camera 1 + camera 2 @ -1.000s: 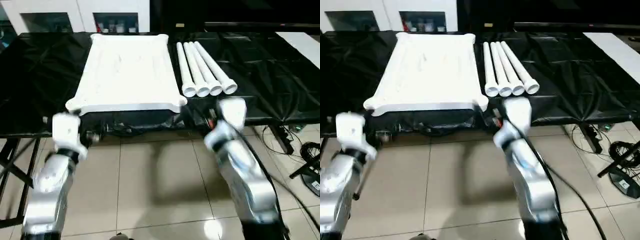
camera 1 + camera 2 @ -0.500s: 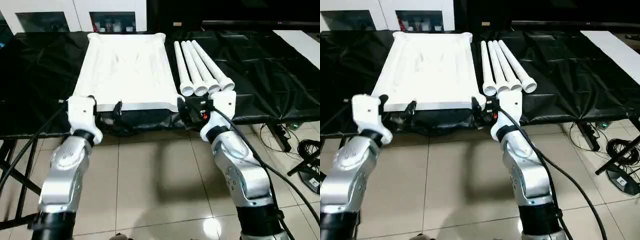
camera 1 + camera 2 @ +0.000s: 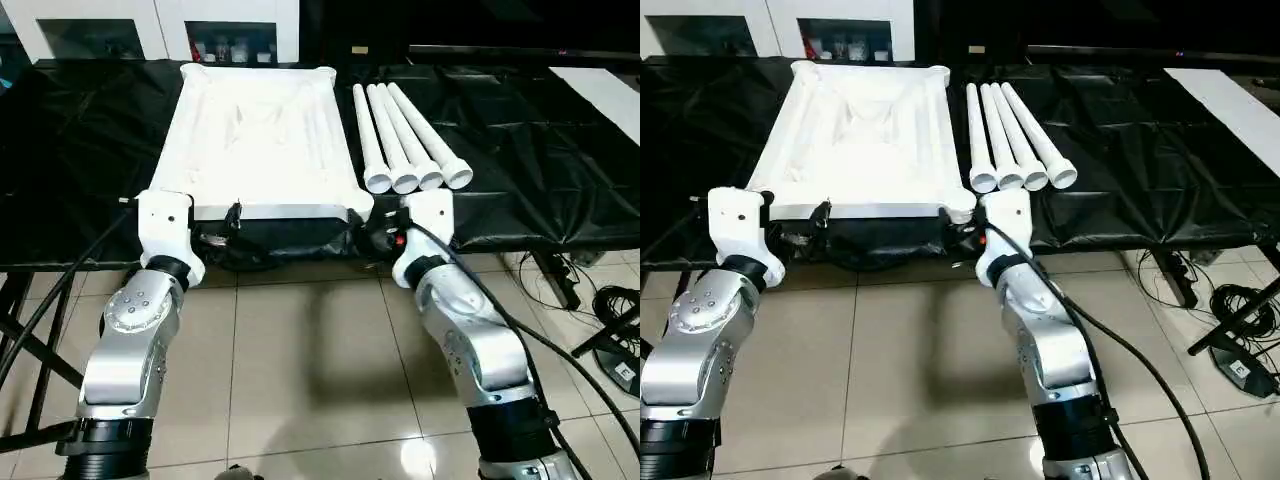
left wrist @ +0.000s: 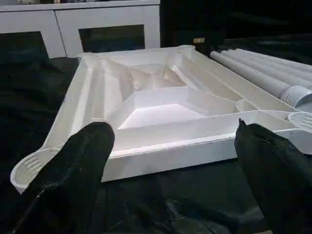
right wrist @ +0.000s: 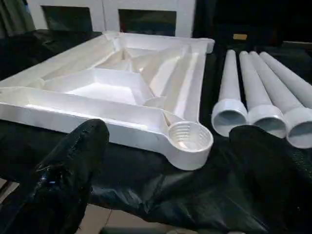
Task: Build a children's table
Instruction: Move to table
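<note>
The tabletop (image 3: pixel 255 135) lies ribbed side up, long axis running away from the robot; four legs (image 3: pixel 405 135) lie parallel beside it, sockets nearest. Both jaws gape, empty.

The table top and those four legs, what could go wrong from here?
The table top lies ribbed side up right at the near edge of the black-sheeted work table; a push from either open gripper could slide it off. The four legs lie loose side by side and may roll if bumped.

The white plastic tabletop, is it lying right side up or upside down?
Upside down: the white plastic tabletop shows its ribbed underside and open threaded corner socket facing up.
</note>
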Available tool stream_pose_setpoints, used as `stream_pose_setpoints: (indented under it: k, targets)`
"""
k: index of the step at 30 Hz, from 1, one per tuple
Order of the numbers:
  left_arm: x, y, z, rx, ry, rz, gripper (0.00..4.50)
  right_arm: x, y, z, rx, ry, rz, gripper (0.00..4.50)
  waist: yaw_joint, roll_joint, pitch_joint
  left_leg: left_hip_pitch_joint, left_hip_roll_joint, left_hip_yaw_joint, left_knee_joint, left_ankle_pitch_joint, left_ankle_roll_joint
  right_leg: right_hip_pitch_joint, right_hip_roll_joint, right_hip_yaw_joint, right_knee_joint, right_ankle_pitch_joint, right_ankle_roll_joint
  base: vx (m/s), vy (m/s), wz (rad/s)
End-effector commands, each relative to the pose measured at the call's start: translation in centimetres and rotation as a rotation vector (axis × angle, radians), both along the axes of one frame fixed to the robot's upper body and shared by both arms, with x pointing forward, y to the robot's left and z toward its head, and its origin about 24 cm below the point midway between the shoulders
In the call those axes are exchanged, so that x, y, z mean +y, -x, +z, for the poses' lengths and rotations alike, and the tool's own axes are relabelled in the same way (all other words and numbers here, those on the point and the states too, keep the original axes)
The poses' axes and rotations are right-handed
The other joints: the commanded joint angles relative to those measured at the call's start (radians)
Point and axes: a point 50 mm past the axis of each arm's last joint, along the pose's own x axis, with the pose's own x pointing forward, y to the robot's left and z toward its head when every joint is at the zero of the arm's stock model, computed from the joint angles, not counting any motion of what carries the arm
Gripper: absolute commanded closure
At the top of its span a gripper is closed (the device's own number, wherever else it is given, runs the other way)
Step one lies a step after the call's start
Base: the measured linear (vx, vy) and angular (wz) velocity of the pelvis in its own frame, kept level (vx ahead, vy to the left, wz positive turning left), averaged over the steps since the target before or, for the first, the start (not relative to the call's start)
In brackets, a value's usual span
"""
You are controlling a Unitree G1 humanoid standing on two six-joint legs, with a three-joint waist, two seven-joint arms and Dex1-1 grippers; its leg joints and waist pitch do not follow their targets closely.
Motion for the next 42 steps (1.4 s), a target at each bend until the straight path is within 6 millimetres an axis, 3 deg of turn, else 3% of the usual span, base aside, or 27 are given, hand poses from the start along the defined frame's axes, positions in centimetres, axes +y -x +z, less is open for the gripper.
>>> stream_pose_setpoints:
  k: [1, 4, 5, 8, 9, 10, 11, 13, 14, 15, 16, 17, 18, 21, 22, 24, 27, 28, 30, 31, 32, 35, 36, 37, 38, 40, 42]
  targets:
    - [0.0, 0.1, 0.1, 0.004, -0.001, 0.011, 0.04, 0.2, -0.2, 0.3, -0.018, 0.002, 0.007, 0.0, 0.015, 0.023, -0.054, -0.014, 0.027, -0.046, -0.081, -0.243, 0.149, 0.1, -0.126, 0.007, -0.111, -0.249, -0.108, -0.011, -0.009, 0.41]
    - [0.2, 0.1, 0.2, 0.004, -0.004, 0.017, 0.04, 0.2, -0.1, 0.1, -0.014, -0.005, -0.003, 0.0, 0.016, 0.034, -0.044, -0.017, 0.022, -0.05, -0.075, -0.247, 0.154, 0.148, -0.118, -0.042, -0.162, -0.432, -0.103, 0.055, -0.001, 0.6]
    - [0.3, 0.1, 0.2, 0.007, -0.006, 0.017, 0.04, 0.0, -0.1, 0.0, -0.003, -0.036, -0.016, 0.0, -0.011, 0.041, -0.048, 0.097, 0.094, -0.062, -0.103, -0.32, 0.09, 0.074, -0.064, -0.02, -0.115, -0.34, -0.14, 0.104, -0.008, 0.44]
    - [0.4, 0.1, 0.2, 0.006, -0.01, 0.019, 0.04, -0.1, -0.1, -0.1, 0.0, -0.032, -0.012, 0.0, -0.034, 0.041, -0.052, 0.179, 0.134, -0.111, -0.113, -0.295, 0.188, -0.012, -0.049, 0.01, -0.004, -0.046, -0.138, 0.138, -0.017, 0.18]
    - [0.4, 0.1, 0.2, 0.006, -0.011, 0.02, 0.04, -0.1, -0.1, -0.1, -0.001, -0.029, -0.009, 0.0, -0.033, 0.035, -0.051, 0.175, 0.121, -0.103, -0.104, -0.248, 0.233, -0.016, -0.057, 0.02, -0.005, -0.01, -0.132, 0.108, -0.027, 0.1]
    - [0.4, 0.2, 0.2, 0.006, -0.013, 0.02, 0.04, 0.0, 0.0, -0.2, 0.001, -0.027, -0.007, 0.0, -0.017, 0.016, -0.049, 0.109, 0.061, -0.046, -0.079, -0.167, 0.275, 0.035, -0.091, 0.057, -0.052, 0.089, -0.145, 0.108, -0.027, 0.1]
    - [0.4, 0.2, 0.2, 0.006, -0.013, 0.02, 0.04, 0.0, 0.0, -0.2, 0.001, -0.027, -0.007, 0.0, 0.016, -0.019, -0.071, 0.001, -0.022, 0.002, -0.009, -0.097, 0.245, 0.156, -0.11, 0.118, -0.088, 0.145, -0.178, 0.093, -0.029, 0.1]
    - [0.6, 0.2, 0.2, 0.006, -0.015, 0.02, 0.04, 0.1, 0.1, -0.2, 0.001, -0.025, -0.002, 0.0, 0.047, -0.006, -0.088, -0.069, -0.001, -0.027, 0.036, 0.012, 0.192, 0.205, -0.149, 0.147, -0.081, 0.306, -0.19, 0.096, -0.025, 0.09]
    - [0.6, 0.3, 0.2, 0.007, -0.016, 0.021, 0.04, 0.2, 0.1, -0.2, 0.001, -0.025, 0.0, 0.0, 0.038, 0.018, -0.096, -0.057, 0.011, -0.029, -0.008, 0.102, 0.152, 0.188, -0.078, 0.086, -0.043, 0.406, -0.149, 0.093, -0.009, 0.06]
    - [0.8, 0.3, 0.2, 0.008, -0.018, 0.024, 0.04, 0.4, 0.1, -0.3, 0.003, -0.025, 0.004, 0.0, 0.024, 0.029, -0.097, -0.02, 0.015, -0.038, -0.025, 0.165, 0.153, 0.161, -0.028, 0.052, -0.015, 0.424, -0.112, 0.136, -0.036, 0.0]
    - [0.9, 0.4, 0.3, 0.009, -0.019, 0.025, 0.04, 0.5, 0.2, -0.3, 0.004, -0.025, 0.006, 0.0, -0.029, 0.049, -0.106, 0.142, 0.077, -0.126, -0.021, 0.357, 0.329, 0.013, 0.014, 0.006, 0.059, 0.248, -0.041, 0.136, -0.036, 0.0]
    - [0.9, 0.4, 0.3, 0.01, -0.019, 0.025, 0.04, 0.5, 0.2, -0.3, 0.005, -0.025, 0.007, 0.0, -0.046, 0.055, -0.108, 0.213, 0.129, -0.18, -0.026, 0.409, 0.448, -0.078, -0.008, 0.01, 0.088, 0.032, -0.008, 0.136, -0.086, -0.14]
    - [0.8, 0.5, 0.4, 0.009, -0.018, 0.021, 0.04, 0.4, 0.3, -0.4, 0.011, -0.024, 0.009, 0.0, -0.042, 0.026, -0.088, 0.171, 0.15, -0.189, -0.047, 0.451, 0.584, -0.098, -0.048, 0.047, 0.11, -0.098, 0.05, 0.058, -0.074, -0.21]
    - [0.3, 0.4, 0.3, 0.015, -0.026, 0.006, 0.04, 0.0, 0.3, -0.9, 0.031, -0.027, 0.009, 0.0, -0.009, -0.057, -0.067, 0.037, -0.027, -0.04, -0.007, 0.024, 0.355, 0.034, -0.084, 0.125, -0.06, -0.016, -0.016, 0.037, -0.067, -0.04]
    - [-0.4, 0.3, 0.2, 0.014, -0.031, -0.017, 0.04, -0.4, 0.3, -1.0, 0.03, -0.008, 0.008, 0.0, 0.042, -0.045, -0.059, -0.007, -0.044, -0.037, 0.075, -0.097, 0.232, 0.104, -0.189, 0.211, -0.127, -0.263, -0.076, 0.024, -0.061, 0.13]
    - [-0.9, 0.1, 0.3, 0.009, -0.019, -0.032, 0.04, -0.7, 0.2, -0.7, 0.021, 0.004, 0.007, 0.0, 0.045, -0.015, -0.054, -0.04, -0.01, -0.053, 0.074, -0.032, 0.097, 0.134, -0.176, 0.184, -0.123, -0.333, -0.202, 0.0, 0.0, 0.0]
    - [-1.9, -0.8, 0.7, -0.008, 0.007, -0.071, 0.04, -1.6, -0.3, 0.4, -0.011, 0.013, -0.02, 0.0, 0.008, 0.035, -0.062, 0.046, 0.039, -0.053, -0.068, -0.022, 0.071, 0.077, -0.027, 0.059, -0.062, -0.156, -0.195, 0.052, 0.025, 0.03]
    - [-2.2, -1.4, 0.8, -0.016, 0.013, -0.089, 0.04, -1.8, -0.6, 0.7, -0.018, 0.008, -0.037, 0.0, -0.024, 0.052, -0.07, 0.145, 0.071, -0.099, -0.075, -0.052, 0.147, 0.004, -0.009, 0.031, -0.009, -0.079, -0.193, 0.1, 0.034, 0.1]
    - [-1.8, -1.7, 0.7, -0.008, 0.018, -0.081, 0.04, -1.8, -0.6, 0.7, -0.016, -0.008, -0.054, 0.0, -0.05, 0.047, -0.072, 0.176, 0.097, -0.134, -0.077, -0.081, 0.29, -0.029, -0.032, 0.032, 0.025, -0.009, -0.159, 0.094, 0.018, 0.1]
    - [-1.7, -1.8, 0.7, -0.006, 0.018, -0.078, 0.04, -1.8, -0.6, 0.6, -0.016, -0.01, -0.053, 0.0, -0.049, 0.028, -0.067, 0.148, 0.066, -0.102, -0.057, -0.024, 0.36, -0.013, -0.057, 0.049, -0.006, 0.063, -0.168, 0.082, 0.014, 0.06]
    - [-1.7, -1.8, 0.7, -0.006, 0.018, -0.077, 0.04, -1.8, -0.6, 0.6, -0.016, -0.011, -0.052, 0.0, -0.023, 0.0, -0.073, 0.039, -0.025, -0.031, -0.006, 0.021, 0.34, 0.103, -0.089, 0.105, -0.051, 0.161, -0.219, 0.091, 0.003, 0.06]
    - [-1.0, -1.6, 0.6, 0.003, 0.009, -0.064, 0.04, -1.5, -0.5, 0.5, -0.014, -0.019, -0.058, 0.0, 0.016, 0.01, -0.091, -0.054, -0.012, -0.041, 0.046, 0.05, 0.217, 0.193, -0.14, 0.149, -0.082, 0.125, -0.295, 0.102, -0.004, 0.04]
    - [-0.7, -1.7, 0.4, 0.011, 0.018, -0.049, 0.04, -1.3, -0.6, 0.4, -0.01, -0.027, -0.06, 0.0, 0.008, 0.037, -0.092, -0.046, 0.0, -0.042, 0.008, 0.12, 0.169, 0.178, -0.085, 0.104, -0.054, 0.219, -0.283, 0.115, -0.007, 0.06]
    - [-0.6, -1.7, 0.2, 0.016, 0.023, -0.041, 0.04, -1.3, -0.6, 0.3, -0.007, -0.03, -0.062, 0.0, -0.026, 0.06, -0.093, 0.052, 0.028, -0.068, -0.033, 0.214, 0.186, 0.099, -0.009, 0.036, -0.006, 0.22, -0.227, 0.115, -0.007, 0.06]
    - [-0.6, -1.7, 0.1, 0.018, 0.026, -0.036, 0.04, -1.3, -0.6, 0.3, -0.006, -0.031, -0.063, 0.0, -0.077, 0.076, -0.104, 0.197, 0.102, -0.167, -0.033, 0.337, 0.361, -0.052, -0.001, 0.01, 0.07, 0.026, -0.135, 0.14, -0.028, -0.04]
    - [-0.7, -1.8, 0.1, 0.02, 0.039, -0.038, 0.04, -1.2, -0.6, 0.4, -0.004, -0.035, -0.063, 0.0, -0.072, 0.059, -0.094, 0.197, 0.138, -0.196, -0.037, 0.416, 0.551, -0.106, -0.044, 0.038, 0.107, -0.081, 0.015, 0.105, -0.053, -0.14]
    - [-0.8, -1.9, 0.0, 0.018, 0.041, -0.042, 0.04, -1.3, -0.8, 0.4, -0.002, -0.041, -0.071, 0.0, -0.063, 0.017, -0.091, 0.159, 0.043, -0.122, -0.007, 0.285, 0.462, -0.081, -0.071, 0.079, 0.017, 0.088, -0.028, 0.0, 0.0, 0.0]
